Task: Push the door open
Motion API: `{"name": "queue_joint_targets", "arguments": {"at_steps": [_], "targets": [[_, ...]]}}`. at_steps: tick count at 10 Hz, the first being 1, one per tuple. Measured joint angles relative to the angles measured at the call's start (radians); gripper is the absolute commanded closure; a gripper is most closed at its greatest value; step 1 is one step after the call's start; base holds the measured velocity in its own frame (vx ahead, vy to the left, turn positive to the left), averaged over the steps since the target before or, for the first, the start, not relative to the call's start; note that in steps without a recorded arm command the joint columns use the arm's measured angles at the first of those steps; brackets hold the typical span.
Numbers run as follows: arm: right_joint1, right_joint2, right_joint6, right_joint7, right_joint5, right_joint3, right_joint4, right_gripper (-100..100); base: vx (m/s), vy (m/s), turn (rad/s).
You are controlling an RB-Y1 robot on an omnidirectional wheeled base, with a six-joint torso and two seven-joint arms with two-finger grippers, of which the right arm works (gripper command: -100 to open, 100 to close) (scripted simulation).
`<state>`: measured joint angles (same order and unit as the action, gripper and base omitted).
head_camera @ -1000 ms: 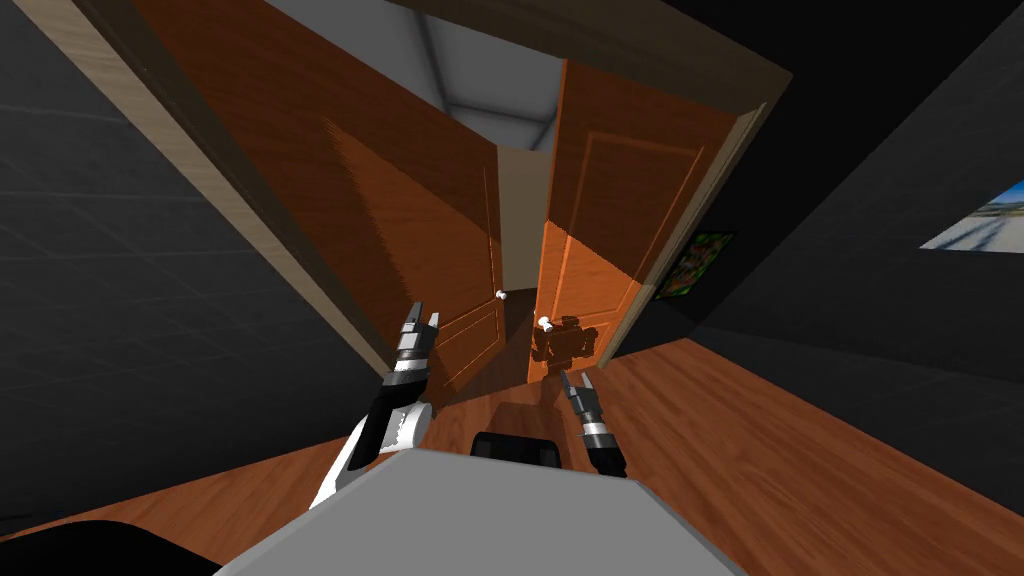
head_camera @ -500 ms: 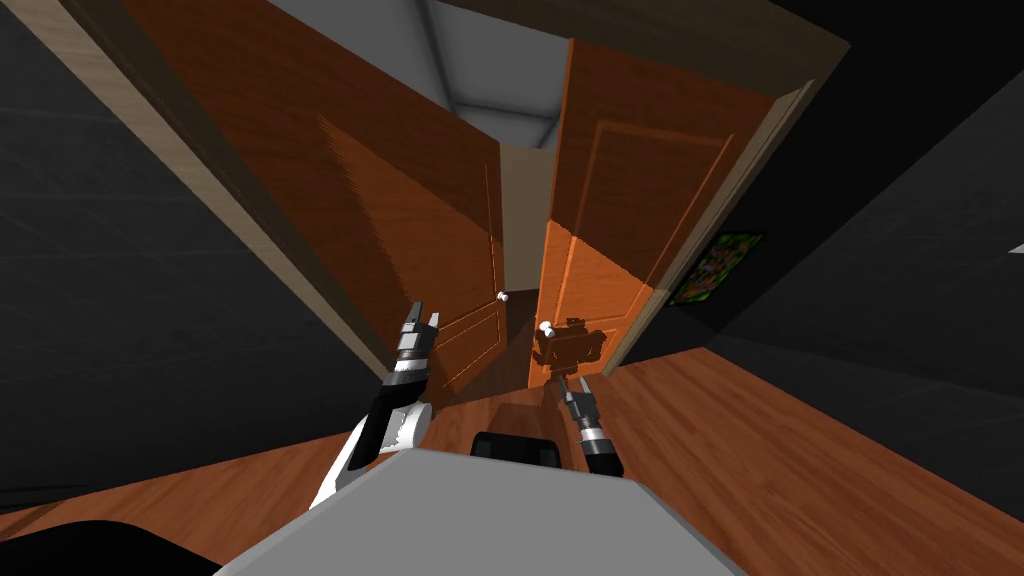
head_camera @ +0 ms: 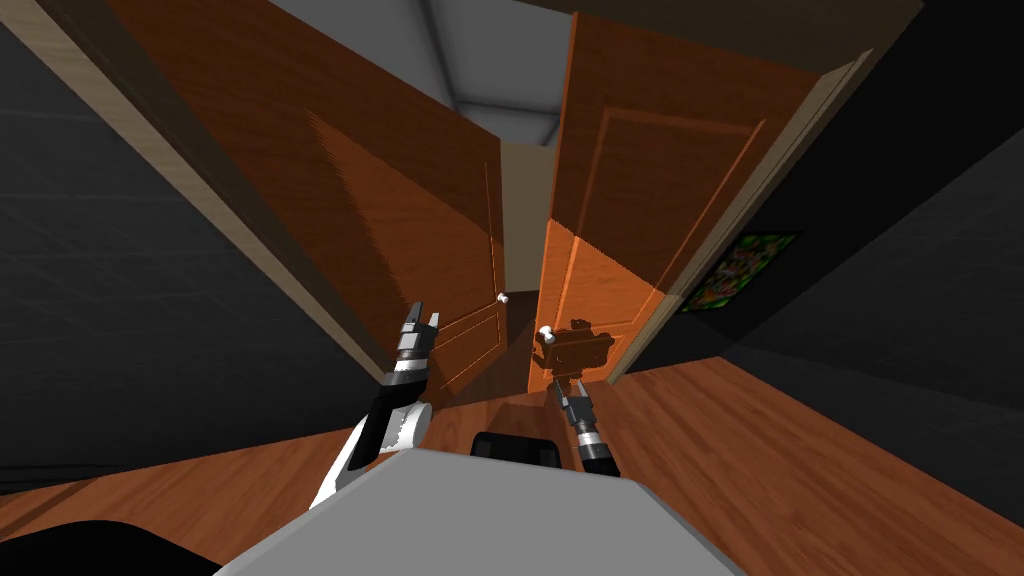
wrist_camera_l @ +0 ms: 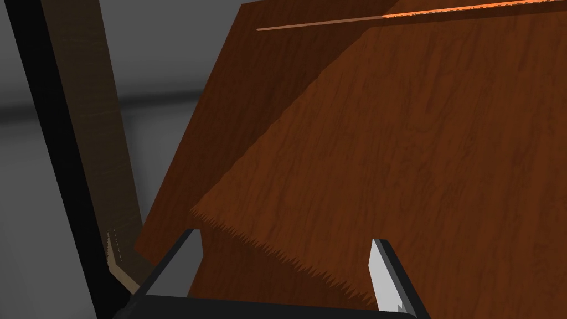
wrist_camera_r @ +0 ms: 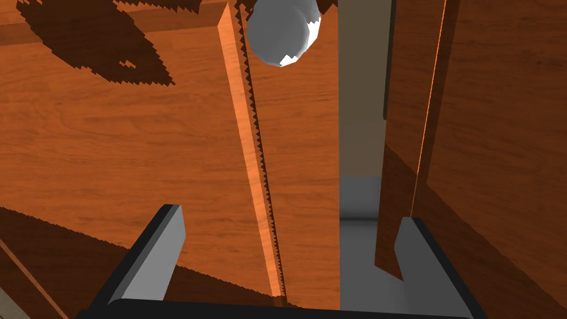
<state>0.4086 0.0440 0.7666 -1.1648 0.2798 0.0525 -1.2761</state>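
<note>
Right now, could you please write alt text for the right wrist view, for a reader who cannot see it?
The open right gripper faces an orange-brown wooden door, its round white knob ahead of it. Past the door's edge, a narrow gap shows a beige wall and grey ceiling, with a second door leaf beyond it.

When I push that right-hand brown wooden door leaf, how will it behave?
The right brown wooden door leaf looks rigid, so it probably swings whole. It stands ajar, so likely unlatched. The right gripper is near its free edge, by the round white knob: probably easy leverage.
</note>
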Motion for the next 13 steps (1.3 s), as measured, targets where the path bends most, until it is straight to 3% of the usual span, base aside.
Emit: {"name": "queue_joint_targets", "arguments": {"at_steps": [8, 13], "targets": [[-0.015, -0.037, 0.044, -0.153, 0.042, 0.003, 0.113, -100, 0.094, -0.084, 0.071], [-0.033, -0.010, 0.042, -0.160, 0.040, -0.005, 0.129, -100, 0.183, 0.034, 0.018]]}}
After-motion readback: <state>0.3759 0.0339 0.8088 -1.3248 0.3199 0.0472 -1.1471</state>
